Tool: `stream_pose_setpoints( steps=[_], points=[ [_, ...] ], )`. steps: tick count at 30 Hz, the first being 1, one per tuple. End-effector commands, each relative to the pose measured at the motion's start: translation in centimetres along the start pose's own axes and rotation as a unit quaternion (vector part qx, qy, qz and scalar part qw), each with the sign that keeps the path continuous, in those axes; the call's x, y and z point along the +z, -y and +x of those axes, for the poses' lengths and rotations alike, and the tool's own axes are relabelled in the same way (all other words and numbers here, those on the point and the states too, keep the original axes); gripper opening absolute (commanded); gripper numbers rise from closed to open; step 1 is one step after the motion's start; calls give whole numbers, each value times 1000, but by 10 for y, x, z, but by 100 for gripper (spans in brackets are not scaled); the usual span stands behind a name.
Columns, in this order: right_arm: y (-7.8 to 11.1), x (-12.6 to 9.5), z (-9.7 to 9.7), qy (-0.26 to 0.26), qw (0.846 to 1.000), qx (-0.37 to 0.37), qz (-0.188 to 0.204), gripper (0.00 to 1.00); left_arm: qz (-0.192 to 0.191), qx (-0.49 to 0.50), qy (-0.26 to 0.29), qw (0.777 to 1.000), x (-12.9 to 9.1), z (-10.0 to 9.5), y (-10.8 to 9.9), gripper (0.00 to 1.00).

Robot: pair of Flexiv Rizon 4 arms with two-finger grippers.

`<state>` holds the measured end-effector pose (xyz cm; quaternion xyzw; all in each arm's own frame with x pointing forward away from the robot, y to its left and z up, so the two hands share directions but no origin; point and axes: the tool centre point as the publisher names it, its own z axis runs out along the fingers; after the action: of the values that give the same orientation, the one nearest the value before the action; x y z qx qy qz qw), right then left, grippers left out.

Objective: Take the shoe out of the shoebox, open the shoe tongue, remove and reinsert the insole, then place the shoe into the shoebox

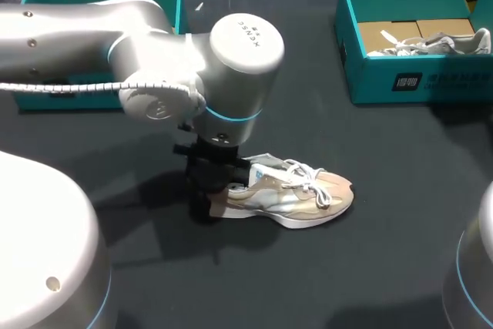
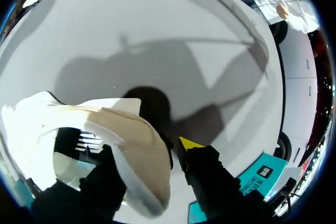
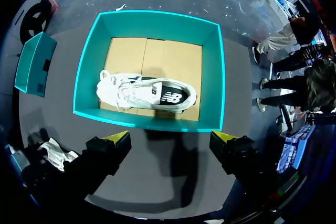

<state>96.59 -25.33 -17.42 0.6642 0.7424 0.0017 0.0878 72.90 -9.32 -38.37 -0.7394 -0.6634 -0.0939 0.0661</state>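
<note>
1. head view: the shoe [image 1: 296, 194] rests upright on its sole on the dark table [image 1: 385, 267], outside the shoebox [image 1: 362, 82]. its long axis runs across the view, heel toward our left arm, toe toward our right.
2. the left gripper [image 1: 209, 190] stands straight down at the heel. in the left wrist view the tan heel collar [image 2: 142, 145] sits right at it, but we cannot tell whether it pinches the collar or merely stands about it.
3. the right gripper [image 3: 170, 137] hangs spread and empty above the shoebox's near wall, well apart from the shoe on the table — so our left arm is by far the nearer.
4. a second shoe [image 3: 147, 94] rests upright on its sole inside the shoebox, on a brown card floor.
5. materials: the upper is tan, suede-like panels over pale mesh, soft and yielding. the white laces [image 1: 308, 175] are loosely tied, and the white sole is thick and looks like foam. the shoebox is teal card with thin, stiff walls, and the table is matte.
6. judgement: tongue and insole are reached from above through the collar, so the coming move likely turns on the heel being steadied while the opening faces up — a soft collar may fold under a pinch.
</note>
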Motion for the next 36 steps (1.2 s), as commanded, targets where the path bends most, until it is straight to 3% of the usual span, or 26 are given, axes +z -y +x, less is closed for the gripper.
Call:
stream_pose_setpoints(
  steps=[1,7,12,16,21,25,36],
  points=[
    [1,0,0,0,1000,0,0,100,-5,-9,21,1000,-15,8,-1,100],
    [1,0,0,0,1000,0,0,100,-3,-36,69,997,-51,15,5,100],
    [1,0,0,0,1000,0,0,100,40,-88,114,989,-86,32,11,100],
    [1,0,0,0,1000,0,0,100,91,-144,146,975,-112,56,17,100],
    [1,0,0,0,1000,0,0,100,149,-215,182,948,-127,81,24,100],
    [1,0,0,0,1000,0,0,100,252,-233,202,917,-138,100,26,100],
    [1,0,0,0,1000,0,0,100,252,-233,202,917,-138,100,26,100]
  ],
)
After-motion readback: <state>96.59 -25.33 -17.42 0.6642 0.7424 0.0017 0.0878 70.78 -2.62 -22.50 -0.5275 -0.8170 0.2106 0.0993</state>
